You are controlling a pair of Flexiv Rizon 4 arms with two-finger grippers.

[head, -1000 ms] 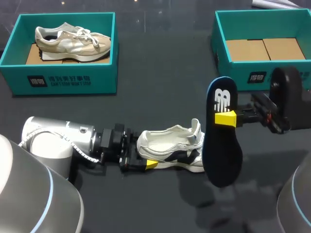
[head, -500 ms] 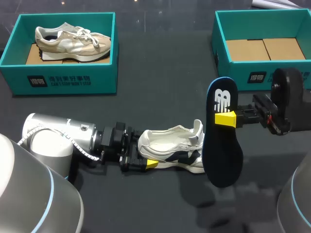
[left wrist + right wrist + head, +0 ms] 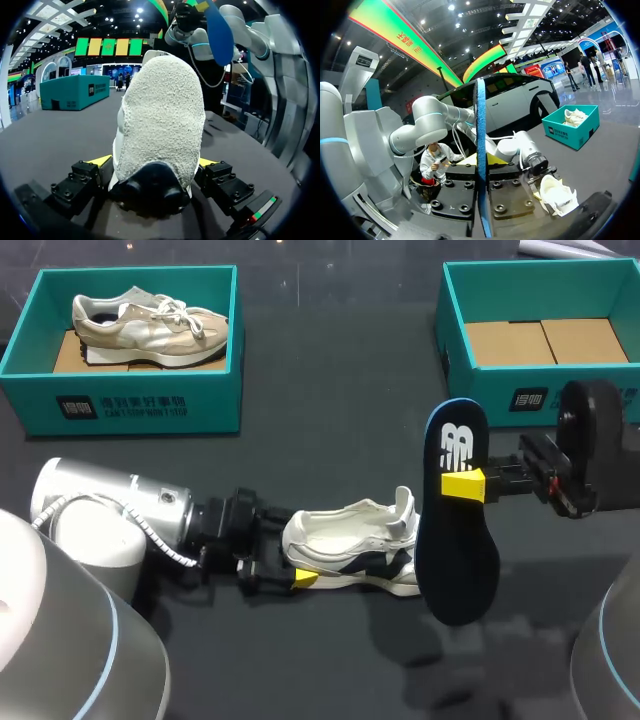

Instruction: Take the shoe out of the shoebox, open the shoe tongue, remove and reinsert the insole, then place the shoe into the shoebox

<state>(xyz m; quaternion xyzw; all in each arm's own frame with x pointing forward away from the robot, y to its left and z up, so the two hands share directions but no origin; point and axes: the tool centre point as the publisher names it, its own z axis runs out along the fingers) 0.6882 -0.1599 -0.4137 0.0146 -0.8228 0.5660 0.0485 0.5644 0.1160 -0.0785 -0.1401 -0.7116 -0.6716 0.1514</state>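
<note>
A white and navy shoe (image 3: 355, 548) stands on its sole on the dark table, heel toward my left arm. My left gripper (image 3: 290, 570) is open, its yellow-tipped fingers (image 3: 207, 162) standing on either side of the heel (image 3: 160, 115). My right gripper (image 3: 463, 485) is shut on a dark navy insole (image 3: 455, 540) with a blue rim, held upright in the air just right of the shoe's toe. In the right wrist view the insole (image 3: 481, 150) shows edge-on between the fingers, with the shoe (image 3: 557, 192) on the table beyond.
A teal shoebox (image 3: 130, 405) at the back left holds a beige shoe (image 3: 150, 325). Another teal shoebox (image 3: 470, 360) at the back right shows only its cardboard floor. Bare dark table lies between the two boxes.
My left arm has drawn back slightly to the left, its fingers still around the heel. The shoe, the right arm and the insole have kept still.
</note>
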